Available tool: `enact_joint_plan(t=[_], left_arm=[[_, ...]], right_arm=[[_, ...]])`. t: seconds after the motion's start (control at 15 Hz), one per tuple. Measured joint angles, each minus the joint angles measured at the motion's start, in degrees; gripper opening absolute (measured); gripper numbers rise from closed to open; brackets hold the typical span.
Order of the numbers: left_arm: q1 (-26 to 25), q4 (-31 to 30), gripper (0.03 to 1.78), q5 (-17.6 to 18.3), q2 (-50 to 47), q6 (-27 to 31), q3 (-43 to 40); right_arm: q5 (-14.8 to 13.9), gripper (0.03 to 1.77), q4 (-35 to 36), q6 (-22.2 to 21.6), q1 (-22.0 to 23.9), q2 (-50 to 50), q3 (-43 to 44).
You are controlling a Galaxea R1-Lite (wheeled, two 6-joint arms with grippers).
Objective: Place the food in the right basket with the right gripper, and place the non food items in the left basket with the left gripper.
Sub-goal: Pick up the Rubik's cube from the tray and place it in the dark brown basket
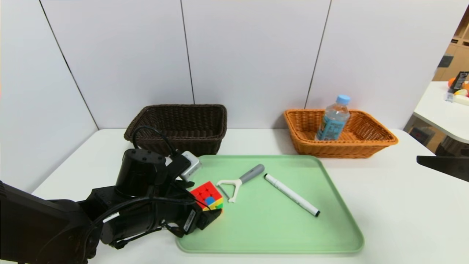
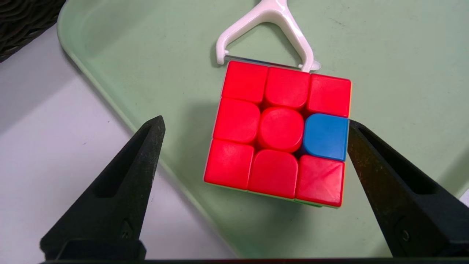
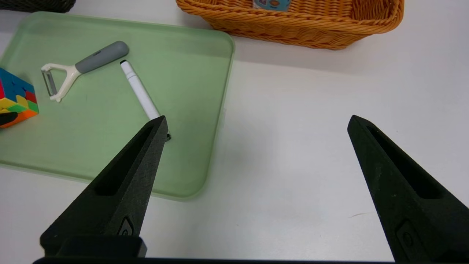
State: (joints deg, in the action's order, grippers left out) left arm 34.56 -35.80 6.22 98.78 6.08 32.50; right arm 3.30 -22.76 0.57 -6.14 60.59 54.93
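In the head view, the left gripper (image 1: 207, 202) is down at the near-left part of the tray (image 1: 293, 234), with the cube (image 1: 207, 196) at its fingers; the left arm is plainly the nearer one. The peeler (image 1: 240, 182) lies just past the cube from those fingers, the marker (image 1: 292, 194) farther off toward the right arm, and the dark basket (image 1: 176, 138) beyond them. The bottle (image 1: 333, 119) stands in the orange basket (image 1: 344, 148), well apart from them. In the left wrist view the fingers are spread wide, the cube between them but not gripped: one finger is at or very near its face with the blue square, the other stands off across a gap. That uneven spacing is what the closing move would have to even out, probably by a small sideways shift. In the right wrist view, the right gripper (image 3: 258, 123) is parked open over the tabletop (image 3: 285, 190) beside the tray.
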Motion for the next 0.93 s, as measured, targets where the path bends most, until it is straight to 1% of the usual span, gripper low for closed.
enact_joint_plan(t=[0.07,0.2,0.27,0.33,0.67,0.8,0.93], left_arm=[[0.0,0.0,1.47,0.0,0.0,0.0,0.0],[0.0,0.0,1.15,-0.1,0.1,-0.2,0.0],[0.0,0.0,1.03,-0.1,0.1,-0.3,0.0],[0.0,0.0,0.97,-0.1,0.1,-0.2,0.0],[0.0,0.1,0.96,-0.2,-0.7,-0.3,0.0],[0.2,0.5,0.96,-0.5,-2.3,-0.6,1.4],[1.3,1.6,0.96,-2.4,-4.5,-0.8,3.8]], right_arm=[[0.0,1.69,0.0,0.0,0.0,-0.1,0.0],[0.0,1.69,0.0,0.0,0.0,-0.2,-0.1],[0.0,1.69,0.0,0.0,0.0,-0.3,-0.1],[0.0,1.69,0.0,0.1,0.0,-0.3,-0.1],[0.0,1.69,0.0,0.1,-0.1,-0.5,-0.2],[0.0,1.69,0.0,0.1,0.0,-0.6,-0.7],[-0.1,1.69,0.0,0.0,0.0,-1.0,-1.5]])
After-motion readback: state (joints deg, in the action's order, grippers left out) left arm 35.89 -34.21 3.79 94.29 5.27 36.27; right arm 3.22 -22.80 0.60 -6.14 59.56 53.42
